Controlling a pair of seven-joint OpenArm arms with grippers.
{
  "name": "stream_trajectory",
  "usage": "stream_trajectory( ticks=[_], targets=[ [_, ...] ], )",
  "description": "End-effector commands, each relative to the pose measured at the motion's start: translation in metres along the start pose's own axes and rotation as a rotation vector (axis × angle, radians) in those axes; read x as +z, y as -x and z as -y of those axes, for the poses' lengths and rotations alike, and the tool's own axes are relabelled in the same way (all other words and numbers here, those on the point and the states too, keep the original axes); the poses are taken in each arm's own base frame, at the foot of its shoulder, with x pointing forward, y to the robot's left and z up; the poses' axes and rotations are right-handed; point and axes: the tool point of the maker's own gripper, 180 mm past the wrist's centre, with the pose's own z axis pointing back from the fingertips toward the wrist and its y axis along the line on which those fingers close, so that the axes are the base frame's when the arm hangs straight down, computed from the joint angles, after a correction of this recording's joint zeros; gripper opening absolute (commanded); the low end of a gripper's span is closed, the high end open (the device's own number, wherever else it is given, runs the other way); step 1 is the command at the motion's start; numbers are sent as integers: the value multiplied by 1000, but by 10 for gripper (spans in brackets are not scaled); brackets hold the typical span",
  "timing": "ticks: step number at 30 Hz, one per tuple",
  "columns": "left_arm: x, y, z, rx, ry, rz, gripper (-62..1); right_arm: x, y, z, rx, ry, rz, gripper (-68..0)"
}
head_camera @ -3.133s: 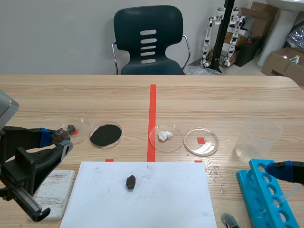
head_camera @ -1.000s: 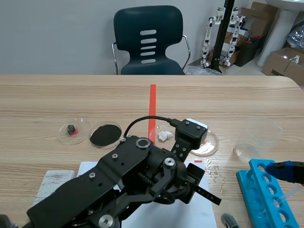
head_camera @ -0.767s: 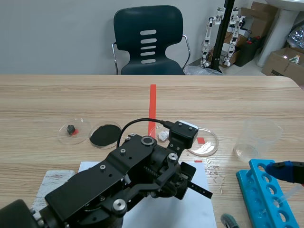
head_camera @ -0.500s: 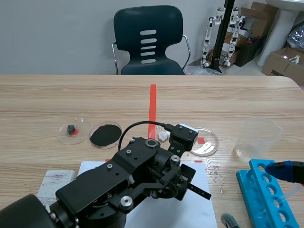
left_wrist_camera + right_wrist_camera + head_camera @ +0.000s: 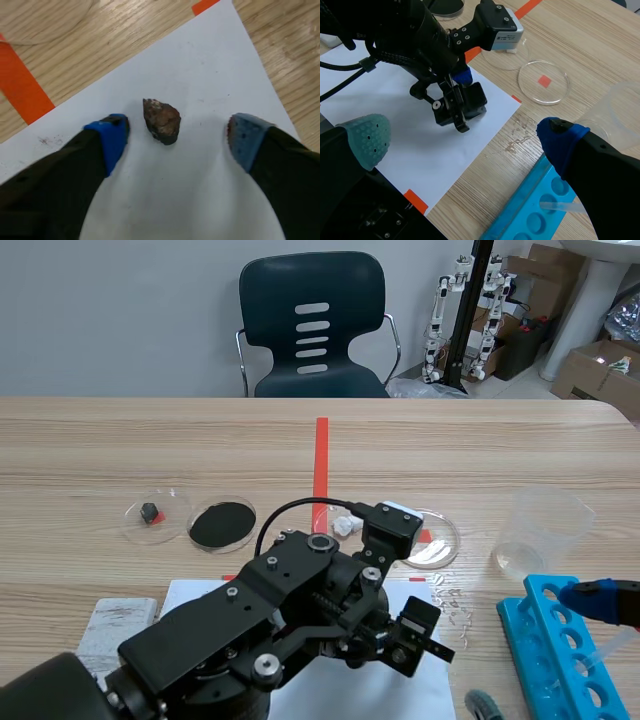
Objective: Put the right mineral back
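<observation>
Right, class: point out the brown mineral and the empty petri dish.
brown mineral (image 5: pixel 161 121): left wrist view, its middle.
empty petri dish (image 5: pixel 555 91): right wrist view, its bare base.

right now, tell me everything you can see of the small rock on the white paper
The rock is a small, lumpy, dark brown-black stone with a rough matte surface and a paler rusty patch at one end. It is somewhat elongated and lies loose on the white paper, which is all that touches it. It sits between the fingers of the open left gripper, nearer one finger than the other and clear of both. In the scene view the left arm hides it.
</observation>
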Motion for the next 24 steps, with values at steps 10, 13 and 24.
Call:
stream_trajectory(
  ticks=[10,13,24],
  targets=[
    [44,-32,-4,6,14,217,14,0,-9,1,2,0,34,-65],
    [62,-38,-7,2,14,304,14,0,-9,1,2,0,34,-65],
    [130,-35,-49,-7,-54,560,14,0,-9,1,2,0,34,-65]
  ],
)
